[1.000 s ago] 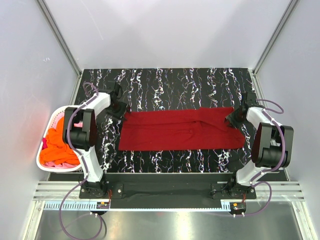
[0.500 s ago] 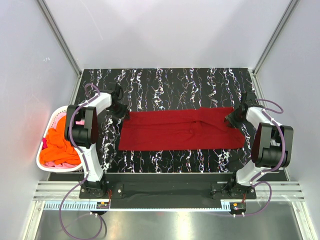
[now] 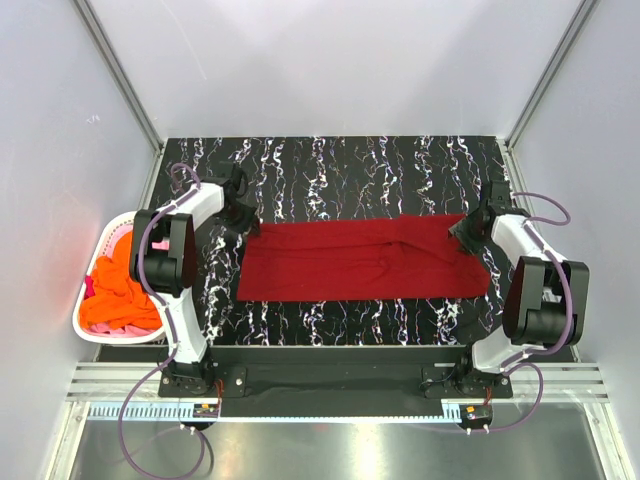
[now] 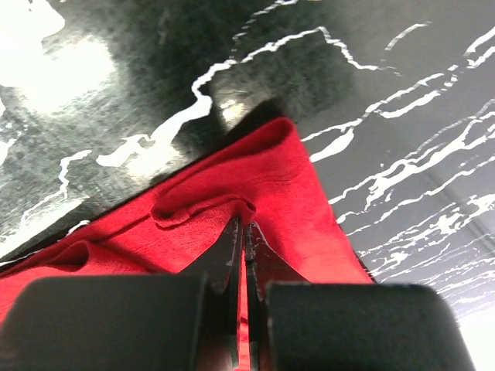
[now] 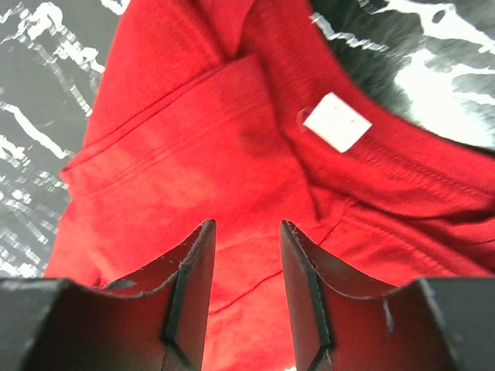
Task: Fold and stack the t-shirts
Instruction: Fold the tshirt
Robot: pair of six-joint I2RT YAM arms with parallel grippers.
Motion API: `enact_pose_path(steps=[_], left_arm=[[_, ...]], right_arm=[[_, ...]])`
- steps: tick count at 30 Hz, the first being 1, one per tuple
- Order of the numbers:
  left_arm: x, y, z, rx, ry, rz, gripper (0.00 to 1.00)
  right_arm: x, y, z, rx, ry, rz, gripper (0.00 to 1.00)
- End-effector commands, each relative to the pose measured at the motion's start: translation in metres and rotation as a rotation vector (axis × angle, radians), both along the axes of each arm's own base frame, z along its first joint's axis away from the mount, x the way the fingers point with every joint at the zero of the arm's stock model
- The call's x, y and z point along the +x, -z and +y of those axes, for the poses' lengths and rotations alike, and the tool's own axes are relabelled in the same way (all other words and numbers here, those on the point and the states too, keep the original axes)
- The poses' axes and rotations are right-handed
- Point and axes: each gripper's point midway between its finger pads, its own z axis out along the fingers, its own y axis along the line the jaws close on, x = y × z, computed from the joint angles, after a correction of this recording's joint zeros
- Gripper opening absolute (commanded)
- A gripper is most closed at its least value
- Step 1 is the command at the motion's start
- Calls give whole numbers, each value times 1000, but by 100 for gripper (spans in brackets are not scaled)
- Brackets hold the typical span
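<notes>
Our left gripper (image 4: 240, 232) is clamped on a corner fold of the dark red soft cloth t-shirt (image 3: 360, 260). Our right gripper (image 5: 244, 232) hangs half open, empty, over its collar end, with the small white square label (image 5: 336, 121) just ahead. The shirt lies stretched between them. We judge it light and limp: grip hems and corners.

Your dark red shirt (image 4: 294, 209) cut off at the left wrist view's edge behind the fingers (image 4: 116, 325), white tag (image 5: 336, 121) too blurred to read, pink shirt (image 3: 128, 327) mostly buried under the orange shirt (image 3: 115, 290)
</notes>
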Motion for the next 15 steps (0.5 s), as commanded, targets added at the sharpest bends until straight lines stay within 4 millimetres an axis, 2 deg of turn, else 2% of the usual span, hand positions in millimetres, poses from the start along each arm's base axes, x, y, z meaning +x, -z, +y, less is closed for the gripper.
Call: enact_pose_path(steps=[1,4,5,7,15], left_arm=[[18,-31,-2,4,27,-100,0],[21,-34,-5,-5,47,-112,0],[22,-35,-6,-6,53,-117,0],[23,-37,-4,1,59,-123,0],[26,-32,-3,35,101,-152,0]], right_arm=[[-3,-3,-17,-96,34,13,47],[9,-7,-29,-160,-17,13,47],[19,-15,-31,-171,-37,-8,47],[24,-13,-37,-175,-67,-1,47],[44,3,-36,-127,-218,-23,53]])
